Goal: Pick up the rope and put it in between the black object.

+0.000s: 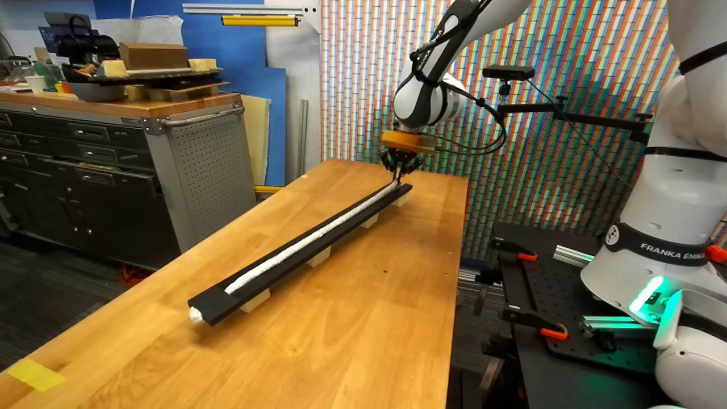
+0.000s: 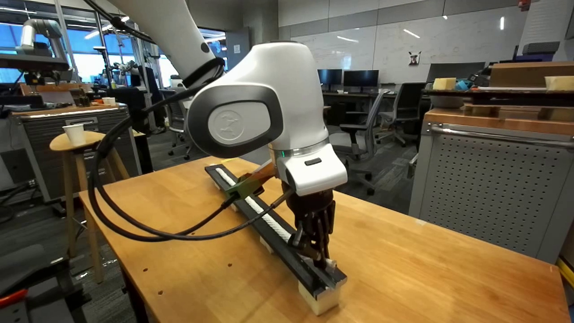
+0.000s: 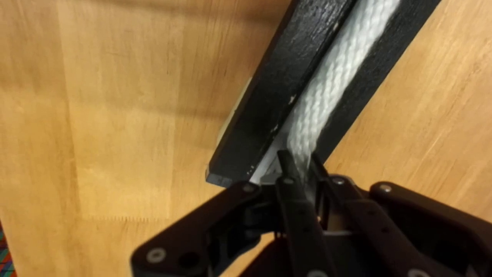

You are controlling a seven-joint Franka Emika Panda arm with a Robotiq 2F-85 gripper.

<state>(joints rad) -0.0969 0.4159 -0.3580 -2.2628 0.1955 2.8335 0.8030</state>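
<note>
Closest to the wrist camera, the gripper (image 3: 301, 158) pinches the rope (image 3: 332, 80) between its dark fingers, close to one end of the black bar (image 3: 269, 109); beyond the fingertips the rope leans toward one wall of the groove, with a strip of groove bed bare beside it. In an exterior view, the table (image 1: 363, 341) spreads nearest; the rope lies along the groove for most of the bar, which rests on pale blocks (image 1: 319, 257), and a white tip (image 1: 195, 314) shows at the end away from the gripper. In an exterior view, the arm (image 2: 296, 80) stands foremost, its fingers low over the bar's near end, where a stub (image 2: 331, 264), probably the rope's last bit, shows beside them. The job looks nearly done to me: most of the length appears seated, and settling that gripped end, then letting go, is probably what remains.
</note>
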